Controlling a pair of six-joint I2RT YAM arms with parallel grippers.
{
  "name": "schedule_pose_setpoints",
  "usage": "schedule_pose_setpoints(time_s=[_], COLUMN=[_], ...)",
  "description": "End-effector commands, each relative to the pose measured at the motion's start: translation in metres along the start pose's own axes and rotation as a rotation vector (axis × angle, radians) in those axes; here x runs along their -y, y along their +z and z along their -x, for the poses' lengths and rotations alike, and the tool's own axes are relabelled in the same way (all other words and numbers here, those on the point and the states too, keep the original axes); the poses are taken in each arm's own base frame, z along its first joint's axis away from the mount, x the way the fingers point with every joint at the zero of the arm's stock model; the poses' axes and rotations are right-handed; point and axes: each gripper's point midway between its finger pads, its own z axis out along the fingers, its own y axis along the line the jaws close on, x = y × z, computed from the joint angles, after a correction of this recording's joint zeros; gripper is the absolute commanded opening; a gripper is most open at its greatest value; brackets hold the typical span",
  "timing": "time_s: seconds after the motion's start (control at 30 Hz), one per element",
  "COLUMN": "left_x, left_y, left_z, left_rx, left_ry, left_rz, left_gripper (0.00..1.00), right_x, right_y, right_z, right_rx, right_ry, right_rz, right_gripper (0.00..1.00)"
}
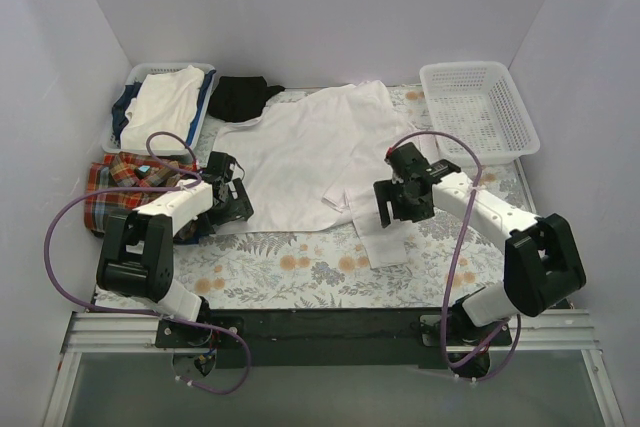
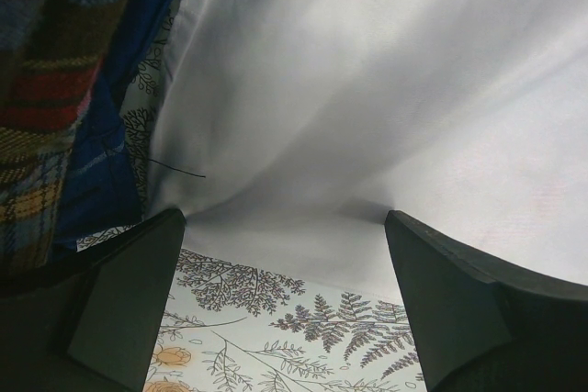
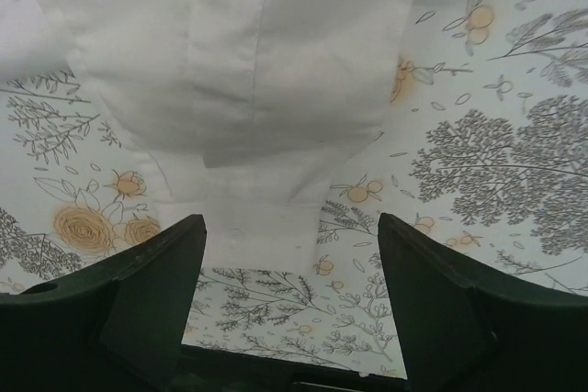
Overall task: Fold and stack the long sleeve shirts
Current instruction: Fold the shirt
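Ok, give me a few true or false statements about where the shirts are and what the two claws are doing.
1. The white shirt lies spread on the table between the two arms. True.
2. The right claw is shut on the cuff. False: its fingers stand apart, with the cuff lying between them.
3. The plaid shirt lies on top of the white shirt. False: it lies on the table to the left of it, by the left arm.
4. The left claw is open at the white shirt's edge. True.
5. The black garment lies beside the left basket. True.
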Motion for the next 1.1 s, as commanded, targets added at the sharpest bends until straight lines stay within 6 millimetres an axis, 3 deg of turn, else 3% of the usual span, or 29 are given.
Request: schedule_pose_setpoints(time_s=[0.0, 0.27, 0.37, 0.47, 0.5, 0.53, 0.57, 0.7, 0.73, 0.8, 0.83, 0.9, 0.93, 0.97, 1.03, 1.07], left_x=[-0.001, 0.006, 0.007, 0.008, 0.008, 0.008, 0.010, 0.010, 0.009, 0.009, 0.008, 0.007, 0.006, 0.006, 0.004, 0.004], left_y=[0.010, 0.010, 0.010, 0.011, 0.011, 0.011, 0.010, 0.009, 0.009, 0.008, 0.007, 0.007, 0.006, 0.005, 0.005, 0.004], left_z=[-0.005, 0.001, 0.002, 0.002, 0.003, 0.003, 0.004, 0.005, 0.005, 0.005, 0.005, 0.003, 0.003, 0.002, 0.000, 0.001], left_rx=[-0.020, -0.017, -0.018, -0.018, -0.020, -0.018, -0.015, -0.014, -0.014, -0.013, -0.011, -0.011, -0.011, -0.011, -0.013, -0.009], left_ry=[0.004, 0.001, -0.001, -0.001, -0.002, -0.002, -0.001, -0.001, -0.002, -0.003, -0.003, -0.003, -0.006, -0.008, -0.010, -0.011], left_rz=[0.008, -0.013, -0.015, -0.016, -0.016, -0.015, -0.019, -0.022, -0.020, -0.018, -0.018, -0.015, -0.015, -0.015, -0.013, -0.014], left_gripper=[0.92, 0.92, 0.92, 0.92, 0.92, 0.92, 0.92, 0.92, 0.92, 0.93, 0.92, 0.93, 0.92, 0.92, 0.93, 0.93], right_x=[-0.023, -0.027, -0.026, -0.026, -0.027, -0.029, -0.029, -0.043, -0.052, -0.058, -0.068, -0.072, -0.078, -0.081, -0.086, -0.094], right_y=[0.016, 0.047, 0.055, 0.059, 0.058, 0.056, 0.054, 0.031, 0.018, 0.004, -0.014, -0.021, -0.036, -0.042, -0.029, -0.043], right_z=[-0.017, -0.045, -0.060, -0.069, -0.067, -0.063, -0.060, -0.011, 0.020, 0.046, 0.079, 0.109, 0.138, 0.155, 0.178, 0.209], right_rx=[-0.059, -0.175, -0.228, -0.262, -0.258, -0.247, -0.241, -0.127, -0.051, 0.009, 0.096, 0.160, 0.235, 0.272, 0.285, 0.366], right_ry=[0.000, 0.008, 0.005, 0.004, 0.002, 0.001, -0.001, -0.020, -0.027, -0.046, -0.054, -0.074, -0.076, -0.092, -0.099, -0.113], right_rz=[0.081, 0.099, 0.094, 0.091, 0.093, 0.099, 0.100, 0.127, 0.151, 0.161, 0.186, 0.177, 0.183, 0.181, 0.162, 0.180], right_gripper=[0.83, 0.77, 0.63, 0.28, 0.09, 0.02, 0.01, 0.01, 0.01, 0.01, 0.01, 0.01, 0.01, 0.01, 0.01, 0.01])
